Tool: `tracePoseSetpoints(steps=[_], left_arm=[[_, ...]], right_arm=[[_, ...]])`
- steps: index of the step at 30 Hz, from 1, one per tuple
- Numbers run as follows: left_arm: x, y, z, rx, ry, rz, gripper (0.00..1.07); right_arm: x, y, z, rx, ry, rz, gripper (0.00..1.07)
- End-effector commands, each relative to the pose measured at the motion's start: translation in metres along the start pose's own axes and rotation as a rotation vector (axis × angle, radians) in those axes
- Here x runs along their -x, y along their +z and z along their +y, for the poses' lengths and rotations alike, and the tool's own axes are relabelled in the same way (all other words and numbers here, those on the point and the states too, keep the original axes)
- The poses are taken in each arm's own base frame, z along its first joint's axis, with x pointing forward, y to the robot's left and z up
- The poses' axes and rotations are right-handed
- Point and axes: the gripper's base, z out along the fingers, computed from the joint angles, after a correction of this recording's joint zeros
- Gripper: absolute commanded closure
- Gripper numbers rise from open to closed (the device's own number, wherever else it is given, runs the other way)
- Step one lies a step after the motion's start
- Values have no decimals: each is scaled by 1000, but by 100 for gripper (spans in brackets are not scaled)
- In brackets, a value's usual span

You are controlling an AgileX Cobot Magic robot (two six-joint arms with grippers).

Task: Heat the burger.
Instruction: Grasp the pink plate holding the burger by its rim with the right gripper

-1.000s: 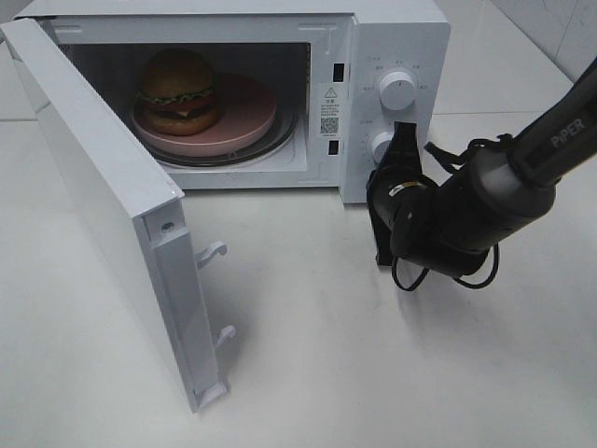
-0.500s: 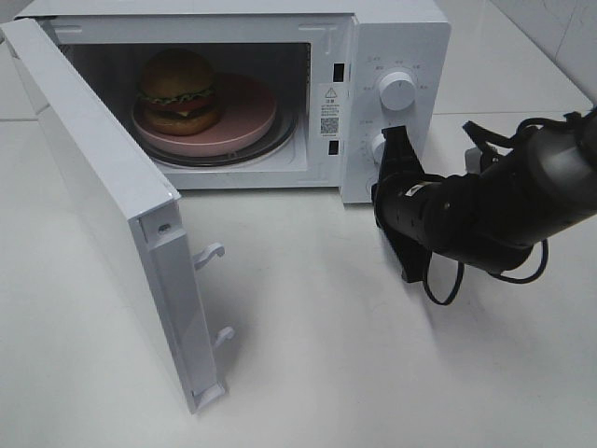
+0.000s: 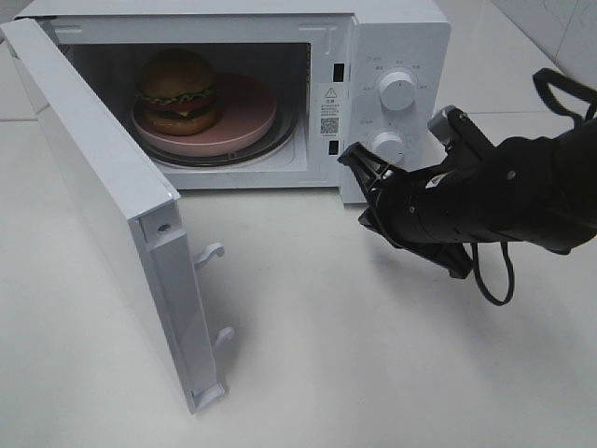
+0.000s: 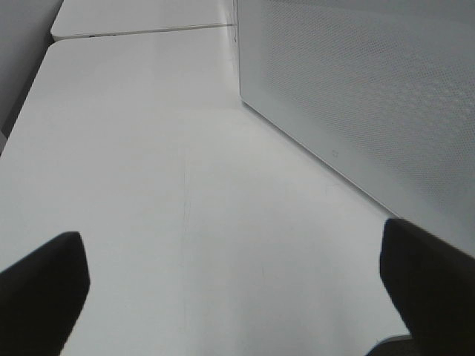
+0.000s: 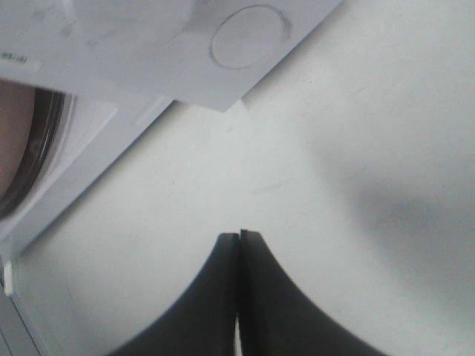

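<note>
The burger (image 3: 177, 91) is already inside the microwave (image 3: 401, 37), standing on the 9 o'clock half of the pink plate (image 3: 250, 119). The door (image 3: 93, 187) hangs wide open, swung out toward 8 o'clock from the cavity. So I judge the step in hand to be getting that door shut before any heating can start. My right gripper (image 3: 359, 161) is clenched on nothing and sits low over the table (image 3: 373, 355), at about 7 o'clock of the lower dial (image 3: 385, 145) and not touching it. My left gripper (image 4: 234, 297) is spread wide and empty, near the door's outer face. To do this well, I would press flat on that outer face near its free edge, not near the hinge. I would follow the swing round evenly until the two latch hooks (image 3: 215, 252) seat, so the microwave does not slide. My right arm should stay clear of the opening, and the dial waits until the door clicks. The high camera shows the burger, the plate, the whole door and both dials, but nothing of my left arm. Only the left wrist camera places that gripper, showing the door's dotted panel close by at 2 o'clock. The right wrist camera shows my fingertips pressed together, which the high view leaves murky, plus a sliver of the plate.
</note>
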Motion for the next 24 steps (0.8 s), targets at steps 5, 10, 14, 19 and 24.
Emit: tracePoseSetpoints(steps=[5, 10, 14, 19, 24], left_arm=[[0, 0, 0, -1, -2, -16, 6], [0, 0, 0, -1, -2, -16, 6], [0, 0, 0, -1, -2, -16, 6], [0, 0, 0, -1, -2, -16, 6], [0, 0, 0, -1, -2, -16, 6]], right_arm=[[-7, -33, 7, 24, -442, 194, 105], [-11, -62, 5, 17, -769, 334, 103], [-10, -80, 1, -14, -901, 388, 103], [-6, -109, -6, -73, -1025, 442, 100], [2, -144, -8, -82, -1087, 409, 81]])
